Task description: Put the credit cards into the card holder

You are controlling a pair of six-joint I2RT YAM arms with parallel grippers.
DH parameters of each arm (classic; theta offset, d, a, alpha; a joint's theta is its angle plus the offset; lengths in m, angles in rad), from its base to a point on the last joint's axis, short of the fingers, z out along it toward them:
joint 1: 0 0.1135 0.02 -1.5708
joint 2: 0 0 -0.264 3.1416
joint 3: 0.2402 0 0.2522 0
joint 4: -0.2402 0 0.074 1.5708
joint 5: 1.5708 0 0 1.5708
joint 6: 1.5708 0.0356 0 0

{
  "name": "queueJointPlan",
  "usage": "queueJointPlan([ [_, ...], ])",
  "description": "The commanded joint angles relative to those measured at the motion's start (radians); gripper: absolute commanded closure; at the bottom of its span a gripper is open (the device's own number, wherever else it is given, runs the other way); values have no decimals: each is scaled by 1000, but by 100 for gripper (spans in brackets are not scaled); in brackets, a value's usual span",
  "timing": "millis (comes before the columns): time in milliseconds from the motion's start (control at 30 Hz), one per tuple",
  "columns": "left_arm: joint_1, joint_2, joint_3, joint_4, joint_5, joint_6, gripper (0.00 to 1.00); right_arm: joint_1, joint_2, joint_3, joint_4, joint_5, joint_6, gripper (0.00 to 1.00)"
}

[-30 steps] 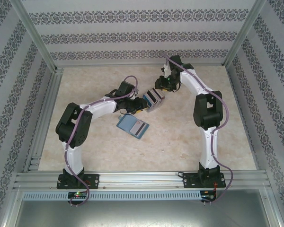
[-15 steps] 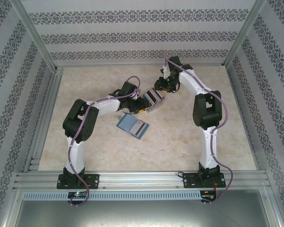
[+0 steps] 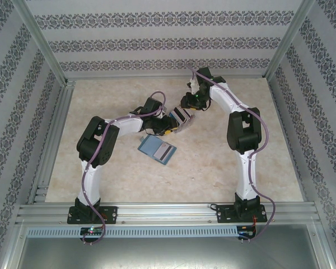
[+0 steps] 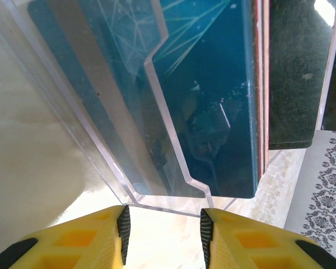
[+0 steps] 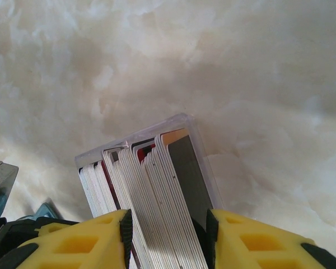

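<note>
An open blue card holder, with one dark-striped card in it, lay flat on the surface (image 3: 224,168) just on the near side of the clear card box (image 3: 182,116), so the job looked begun but not finished. Both arms met at that clear box. The right tool (image 5: 168,224) reached it from the far side and was part open over it. Its yellow pads stood apart above the box, one of them over the packed cards (image 5: 157,185) standing on edge inside. The left tool (image 4: 163,224) sat at the box's near-left side with its jaws partway apart and pale surface showing between the pads. The box's stepped clear edge lay right at the fingertips. Whether they pinched it could not be told from the wrist view. Through the clear wall a blue card (image 4: 213,112), a thin red edge (image 4: 261,84) and a black card (image 4: 294,73) stood side by side in their slots.
</note>
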Motion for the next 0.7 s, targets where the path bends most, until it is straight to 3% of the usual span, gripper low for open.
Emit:
queueJointPlan([
  [0,7,11,5,70,13,-21,59,21,-18,6,-30,-16,-19,58],
  [667,-18,-19,-34,78,-11,-23,59,13,-86,-33,-4,-19,-4,58],
])
